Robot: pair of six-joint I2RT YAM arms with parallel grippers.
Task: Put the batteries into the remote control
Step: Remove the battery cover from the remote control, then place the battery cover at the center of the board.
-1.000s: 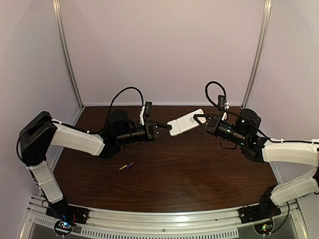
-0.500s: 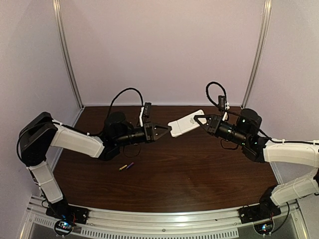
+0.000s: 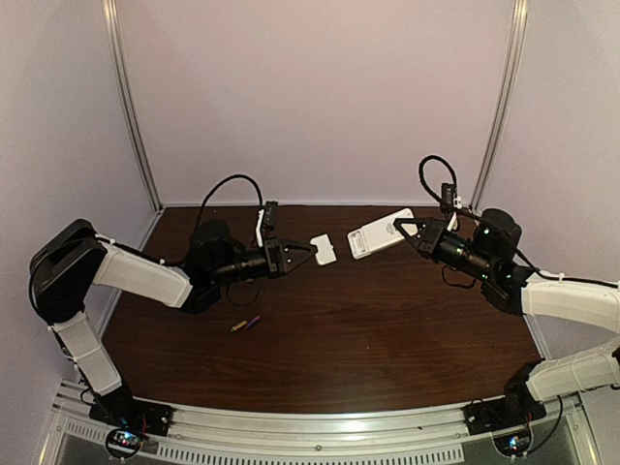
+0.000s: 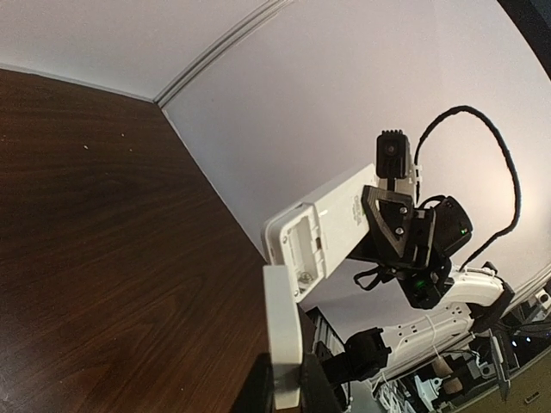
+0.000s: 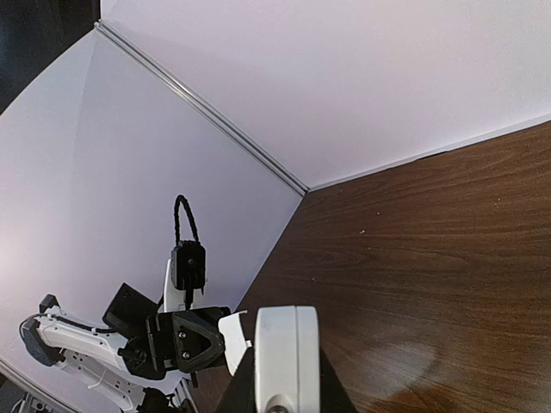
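While left jaws grip small white plastic cover [image 3: 324, 250], right jaws white rectangular remote control [image 3: 378, 235], cover's off; next likely fetch slim gold/blue batteries [image 3: 245, 324].

the left gripper [image 3: 308, 254] has pulled a white cover [image 3: 324, 250] off the remote control [image 3: 380, 233] and drawn back, now just left of it.

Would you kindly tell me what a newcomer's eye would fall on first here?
Above the far half of the table, the right pincer holds the white remote control aloft, its battery bay open. Across a small gap, the left pincer grips a small white cover. The two batteries lie untouched on the table, nearer its front edge.
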